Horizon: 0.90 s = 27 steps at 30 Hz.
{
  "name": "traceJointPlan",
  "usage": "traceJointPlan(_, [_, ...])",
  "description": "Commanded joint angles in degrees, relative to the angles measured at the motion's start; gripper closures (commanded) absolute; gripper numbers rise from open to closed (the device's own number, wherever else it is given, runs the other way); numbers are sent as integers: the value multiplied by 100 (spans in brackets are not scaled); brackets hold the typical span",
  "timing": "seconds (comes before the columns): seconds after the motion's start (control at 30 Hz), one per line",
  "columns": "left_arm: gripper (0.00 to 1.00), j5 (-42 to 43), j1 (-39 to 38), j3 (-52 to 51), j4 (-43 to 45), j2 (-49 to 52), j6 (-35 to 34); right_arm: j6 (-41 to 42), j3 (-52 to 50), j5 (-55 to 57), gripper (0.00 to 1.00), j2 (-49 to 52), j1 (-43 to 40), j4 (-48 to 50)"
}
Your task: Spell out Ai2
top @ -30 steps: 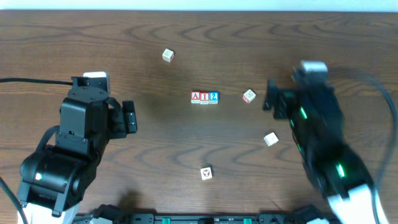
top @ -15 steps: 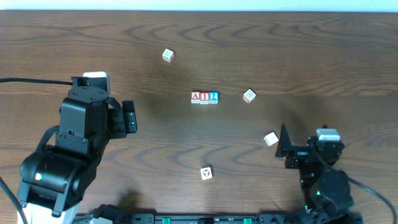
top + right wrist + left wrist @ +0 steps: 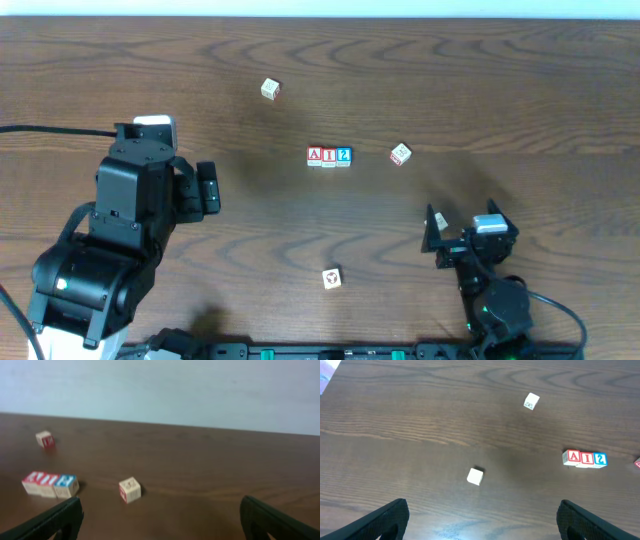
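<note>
The three cubes stand touching in a row at the table's middle: red A (image 3: 314,155), red I (image 3: 329,155), blue 2 (image 3: 343,155). The row shows at the right of the left wrist view, A (image 3: 574,457), I (image 3: 587,458), 2 (image 3: 600,459), and blurred at the left of the right wrist view, A (image 3: 31,481), I, 2 (image 3: 66,484). My left gripper (image 3: 208,188) is open and empty, well left of the row; its fingertips (image 3: 387,519) stand wide apart. My right gripper (image 3: 432,232) is open and empty at the front right, far from the row.
Pale cubes lie scattered: one at the back (image 3: 270,89), one right of the row (image 3: 400,154), one at the front (image 3: 331,278), one (image 3: 438,219) against my right gripper. The table's far edge and a pale wall (image 3: 200,390) show in the right wrist view.
My right arm has pulled back from beside the row to the table's front right and folded low. The left arm and the cubes have not moved.
</note>
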Motion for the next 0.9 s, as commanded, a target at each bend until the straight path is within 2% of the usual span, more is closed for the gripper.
traceJointPlan(0.0, [5, -101, 13, 70, -7, 9, -2, -498, -9, -227, 1, -31, -20, -291])
traceJointPlan(0.2, [5, -101, 13, 70, -7, 9, -2, -632, -9, -1163, 1, 98, -15, -350])
traceJointPlan(0.77, [5, -81, 7, 48, -9, -15, 15, -632, -9, -1176, 1, 144, -15, -350])
traceJointPlan(0.87, [5, -219, 9, -155, 116, -551, 186, -632, -9, -1176, 1, 144, -15, -350])
